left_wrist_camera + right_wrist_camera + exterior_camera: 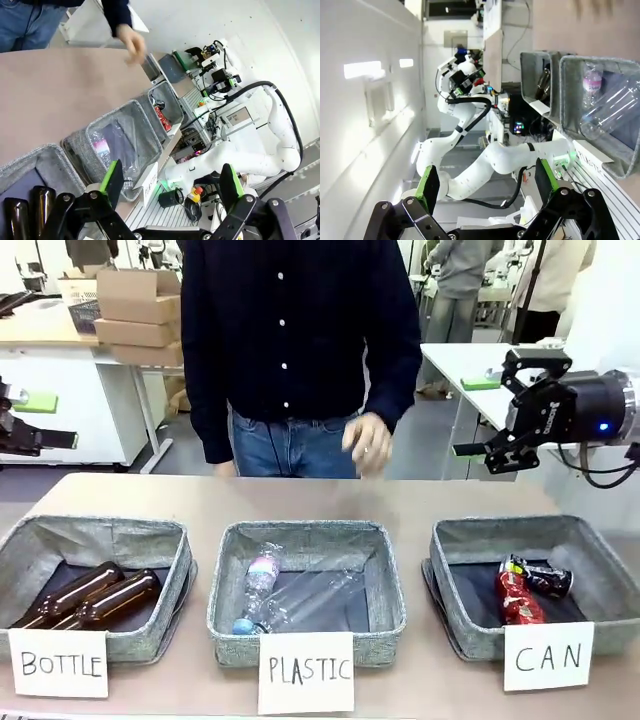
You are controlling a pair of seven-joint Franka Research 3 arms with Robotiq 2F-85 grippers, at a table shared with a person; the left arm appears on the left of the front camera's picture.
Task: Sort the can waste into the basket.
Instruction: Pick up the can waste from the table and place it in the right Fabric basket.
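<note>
Tan table (pixel 400 495), BOTTLE basket (pixel 90 540), PLASTIC basket (pixel 305 540), CAN basket (pixel 530 535) in a row

I am seeing the right gripper (pixel 482 452) showing as a black two-finger claw on a round black wrist with a small blue light glowing, black cables looping off behind it, and white print running along its body. In both wrist views I am looking at black linkage fingers (pixel 111 182) carrying bright green pads and silver screws, with smooth white arm segments (pixel 515 156) curving behind. The person (pixel 290 335) across from me is wearing a dark navy button-up shirt with small white buttons and blue jeans.
</note>
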